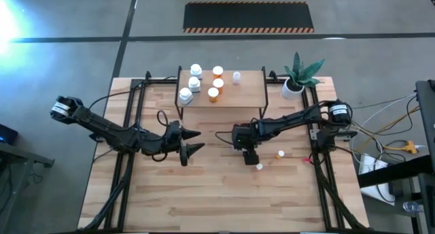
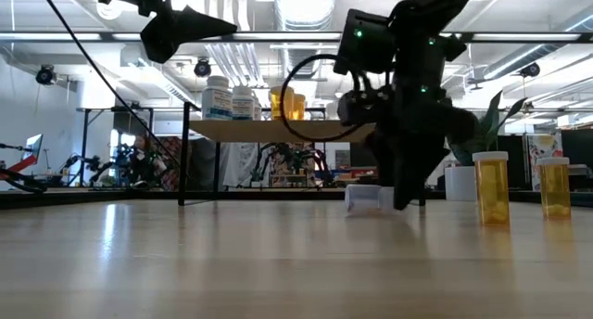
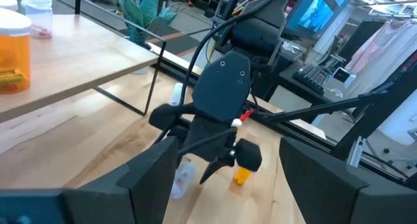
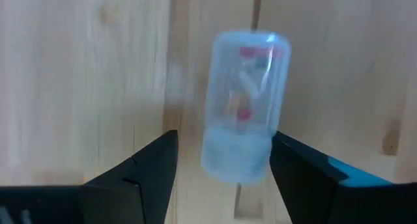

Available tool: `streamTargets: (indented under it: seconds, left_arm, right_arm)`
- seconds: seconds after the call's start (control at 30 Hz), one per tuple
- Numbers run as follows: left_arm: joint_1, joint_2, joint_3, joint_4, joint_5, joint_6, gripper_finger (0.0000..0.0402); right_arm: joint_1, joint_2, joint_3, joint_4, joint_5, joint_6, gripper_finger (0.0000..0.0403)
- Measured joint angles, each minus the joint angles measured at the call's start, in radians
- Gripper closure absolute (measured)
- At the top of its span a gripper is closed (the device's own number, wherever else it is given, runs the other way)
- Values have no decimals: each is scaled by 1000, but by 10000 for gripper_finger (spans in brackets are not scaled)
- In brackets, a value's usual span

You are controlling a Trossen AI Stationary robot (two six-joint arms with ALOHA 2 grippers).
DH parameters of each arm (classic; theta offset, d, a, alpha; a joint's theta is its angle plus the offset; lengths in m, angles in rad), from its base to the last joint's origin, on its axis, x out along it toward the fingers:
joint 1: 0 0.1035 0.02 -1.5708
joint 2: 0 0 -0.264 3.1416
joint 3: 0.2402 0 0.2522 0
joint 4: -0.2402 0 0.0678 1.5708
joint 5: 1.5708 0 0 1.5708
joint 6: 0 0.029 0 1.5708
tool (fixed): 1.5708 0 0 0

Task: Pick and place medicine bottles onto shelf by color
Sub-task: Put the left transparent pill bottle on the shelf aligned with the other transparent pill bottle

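Note:
A small clear bottle (image 4: 244, 107) with a pale cap lies on its side on the tabletop. It also shows in the low view (image 2: 363, 198). My right gripper (image 1: 250, 159) points down over it, open, one finger on each side of the bottle's cap end (image 4: 234, 155). I cannot tell whether a finger touches it. Two orange bottles (image 2: 491, 187) (image 2: 554, 185) stand on the table right of it. The shelf (image 1: 248, 91) holds three white bottles (image 1: 194, 83), three orange ones (image 1: 218, 84) and a clear one (image 1: 236, 77). My left gripper (image 1: 201, 140) hovers open and empty, raised, near the shelf's front left.
A white pot with a green plant (image 1: 293, 84) stands right of the shelf. The shelf's black legs (image 2: 181, 166) stand behind both grippers. Black rails run along the table's left and right sides (image 1: 129, 125). Bare wood lies toward the near edge (image 1: 217, 200).

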Motion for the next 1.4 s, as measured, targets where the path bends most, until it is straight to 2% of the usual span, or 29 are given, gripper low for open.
streamTargets:
  seconds: [0.1, 0.2, 0.27, 0.4, 0.47, 0.57, 0.63, 0.73, 0.83, 0.97, 1.13, 1.23, 1.4]
  left_arm:
    - [0, 0, 0, 0, 0, 3, 147]
    - [0, 15, 4, -18, 0, 42, 148]
    - [0, 39, 36, -87, 10, 85, 148]
    - [2, 128, 194, -311, 25, 162, 148]
    - [15, 186, 281, -435, 45, 148, 148]
    - [58, 248, 375, -514, 168, 97, 148]
    - [92, 280, 411, -507, 275, 64, 148]
    - [134, 322, 438, -502, 348, 39, 146]
    - [166, 335, 439, -462, 355, 17, 131]
    - [201, 330, 428, -428, 355, -75, 93]
    - [221, 337, 416, -325, 362, -55, 51]
    - [222, 369, 409, -264, 379, -13, 52]
    - [222, 416, 414, -218, 381, 3, 90]
  right_arm:
    - [0, 11, 0, 43, 0, 40, 202]
    - [0, 15, 0, 56, 0, 78, 251]
    - [0, 6, 9, 44, -3, 98, 279]
    - [-2, -68, 55, 23, -45, 156, 279]
    - [-2, -112, 84, 25, -52, 175, 279]
    - [0, -166, 122, 32, -52, 188, 279]
    - [0, -195, 140, 33, -52, 187, 279]
    - [0, -234, 152, 55, -52, 174, 279]
    - [0, -261, 155, 55, -52, 154, 279]
    - [0, -278, 155, 42, -52, 140, 279]
    - [3, -279, 154, 40, -53, 113, 279]
    - [5, -279, 154, 43, -52, 104, 279]
    - [5, -279, 154, 45, -52, 105, 279]
